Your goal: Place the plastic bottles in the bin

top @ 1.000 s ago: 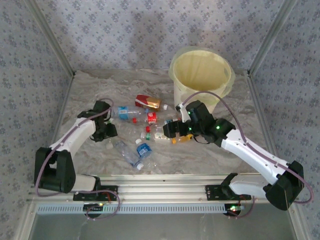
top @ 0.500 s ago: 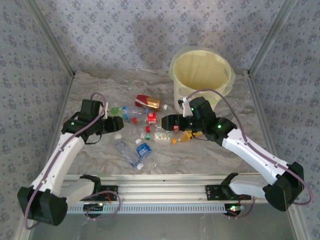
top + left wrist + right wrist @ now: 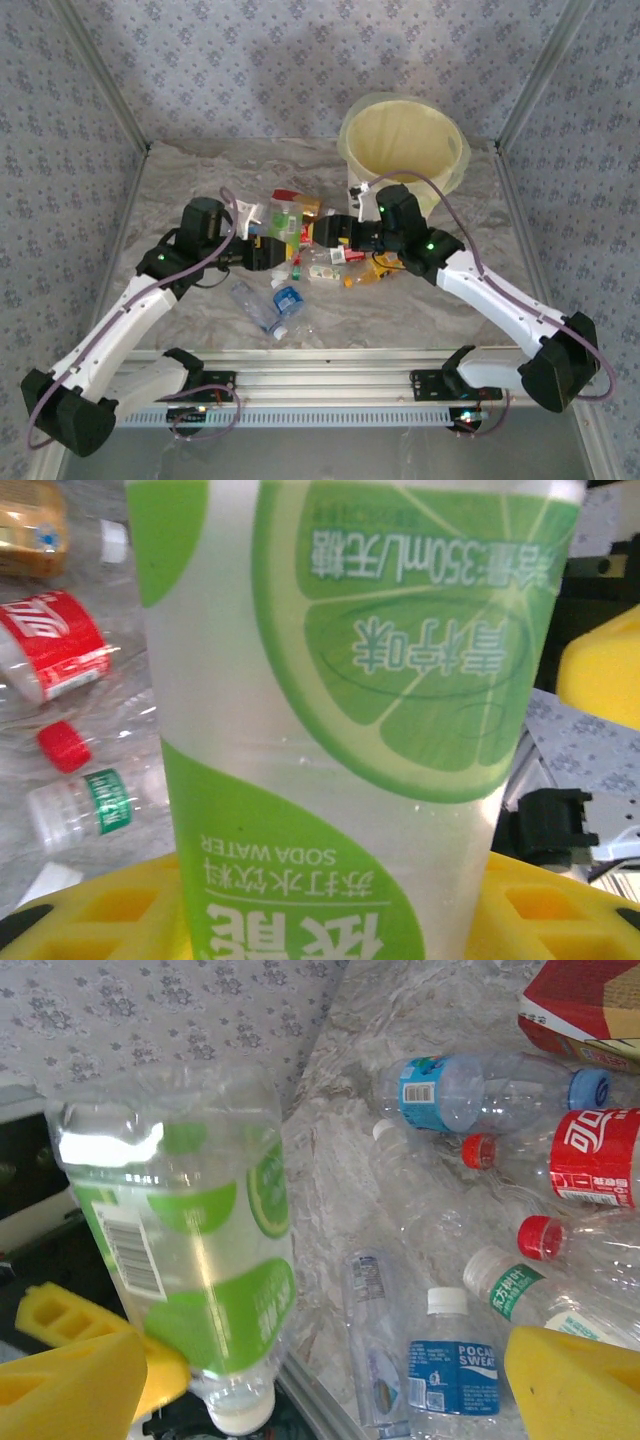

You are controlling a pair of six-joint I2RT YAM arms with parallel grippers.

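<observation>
Left gripper (image 3: pixel 272 243): clamped on lime soda bottle (image 3: pixel 340 730). Right gripper (image 3: pixel 335 233): wide open, just beside it, across your path to the bin (image 3: pixel 362 180). A bump may dislodge the bottle.

A clear lime-labelled bottle (image 3: pixel 340 730), printed with green soda-water wording, is held lifted off the tabletop. The other plastic bottles (image 3: pixel 288 300) lie on their sides in a loose scatter below it, among them a blue Pocari Sweat bottle (image 3: pixel 453 1365), a red cola-labelled bottle (image 3: pixel 592 1158), a blue-capped bottle (image 3: pixel 480 1090) and a clear bottle (image 3: pixel 252 302). The bin (image 3: pixel 400 140), a round cream bucket lined with pale yellow-green plastic, stands upright just behind the scatter, to the right.
</observation>
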